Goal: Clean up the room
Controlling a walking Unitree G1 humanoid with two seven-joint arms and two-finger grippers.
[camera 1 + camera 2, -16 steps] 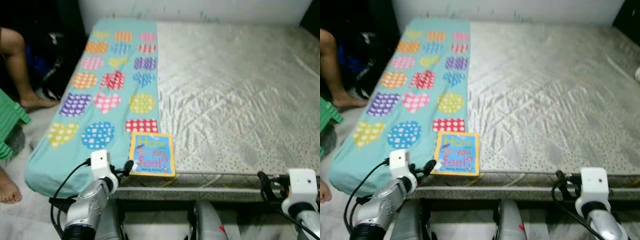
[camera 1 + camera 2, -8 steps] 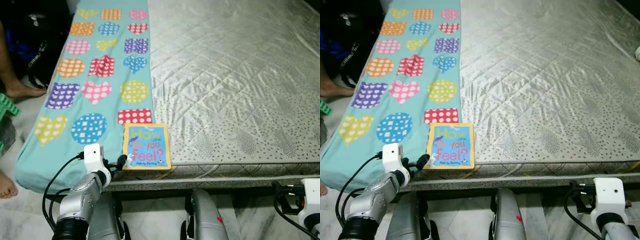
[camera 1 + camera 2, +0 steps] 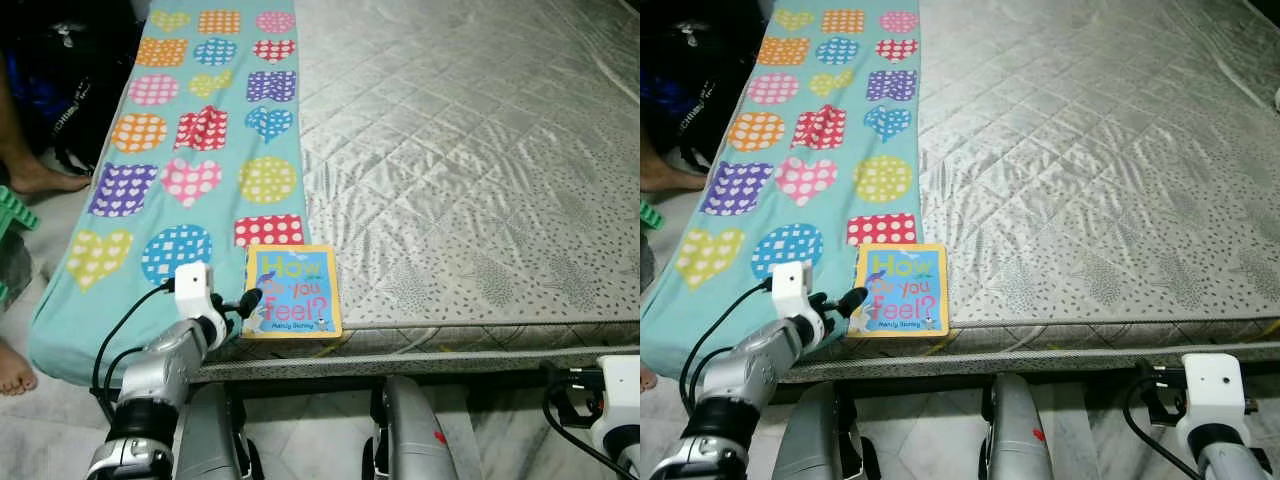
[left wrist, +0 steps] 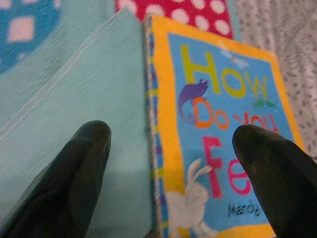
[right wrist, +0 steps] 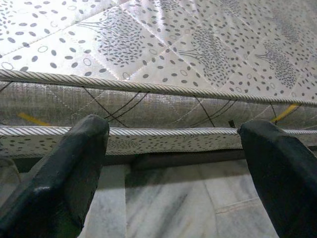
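Left gripper (image 4: 163,163) spread wide at book (image 3: 292,291) spine, nothing gripped. Book lies flat at mattress (image 3: 470,150) edge, beside teal sheet (image 3: 150,180). Pickup not yet done.

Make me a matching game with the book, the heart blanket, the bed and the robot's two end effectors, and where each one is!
Things:
1. book
2. heart blanket
3. left end effector
4. right end effector

Places:
A. low down in front of the side of the mattress, open
B. spread along the left side of the mattress
C. at the near edge of the mattress, beside the blanket's corner
D. open at the book's left edge

Pairs: 1-C, 2-B, 3-D, 4-A
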